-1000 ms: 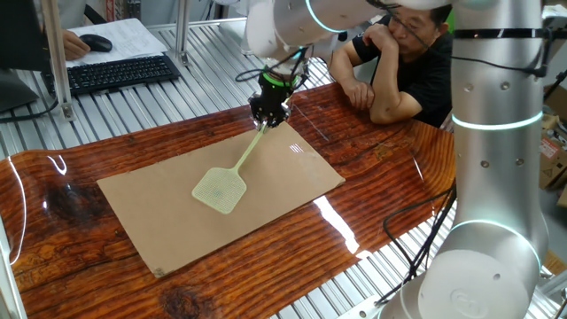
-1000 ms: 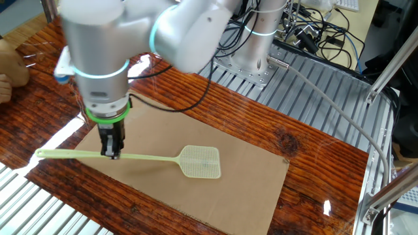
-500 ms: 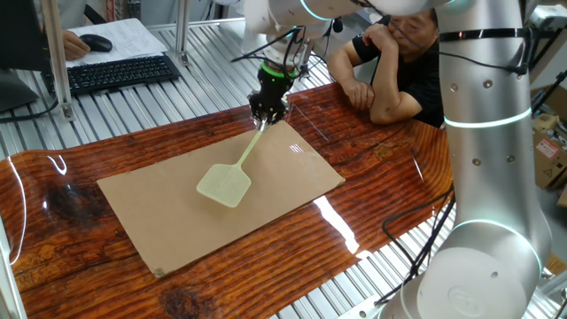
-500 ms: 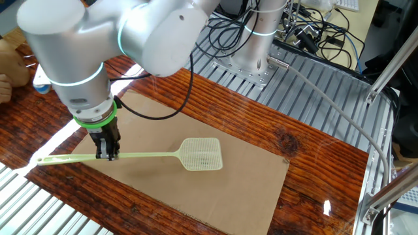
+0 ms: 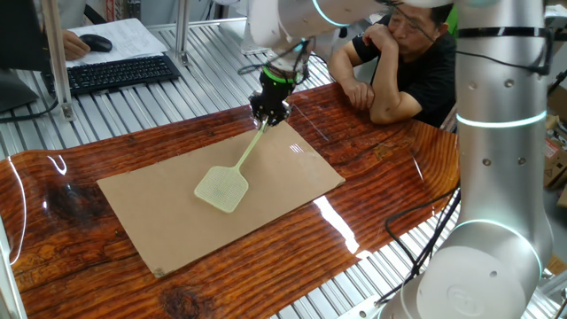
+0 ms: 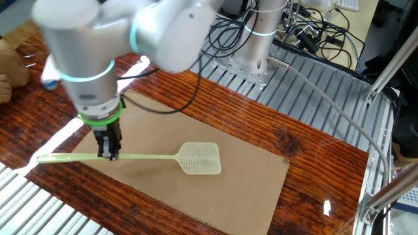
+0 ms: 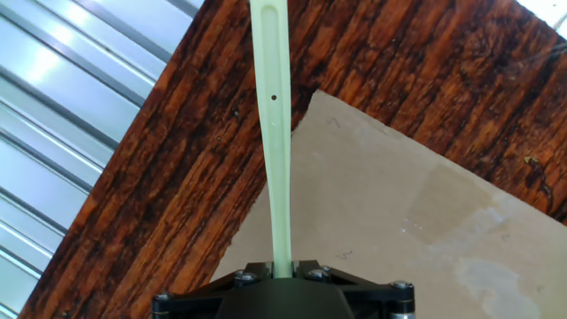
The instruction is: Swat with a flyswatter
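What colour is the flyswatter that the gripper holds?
The flyswatter is pale yellow-green, mesh head and handle alike; the other fixed view shows it best.

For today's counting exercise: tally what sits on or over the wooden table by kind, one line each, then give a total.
Flyswatter: 1
Cardboard sheet: 1
Robot claw, gripping the flyswatter's handle: 1
Person's arms resting on the table's far edge: 2
Total: 5

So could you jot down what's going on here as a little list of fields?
Tool: shut on the flyswatter handle
Flyswatter: pale green, mesh head low over the cardboard sheet
Cardboard sheet: flat on the wooden table
Onlooker: man leaning on the table's far edge
Behind: keyboard and mouse
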Controlling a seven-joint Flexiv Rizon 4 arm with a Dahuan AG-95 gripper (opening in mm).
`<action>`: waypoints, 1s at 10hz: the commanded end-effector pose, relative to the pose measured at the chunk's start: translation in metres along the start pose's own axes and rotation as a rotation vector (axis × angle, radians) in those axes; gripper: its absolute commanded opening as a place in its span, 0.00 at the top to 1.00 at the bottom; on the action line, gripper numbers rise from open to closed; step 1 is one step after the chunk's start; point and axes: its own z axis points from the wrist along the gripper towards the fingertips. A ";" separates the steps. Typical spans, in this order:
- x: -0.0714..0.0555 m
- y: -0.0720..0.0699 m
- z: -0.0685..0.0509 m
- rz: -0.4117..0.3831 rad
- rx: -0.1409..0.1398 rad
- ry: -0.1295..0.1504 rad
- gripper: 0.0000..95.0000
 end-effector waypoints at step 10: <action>-0.007 0.003 0.000 -0.009 0.034 0.062 1.00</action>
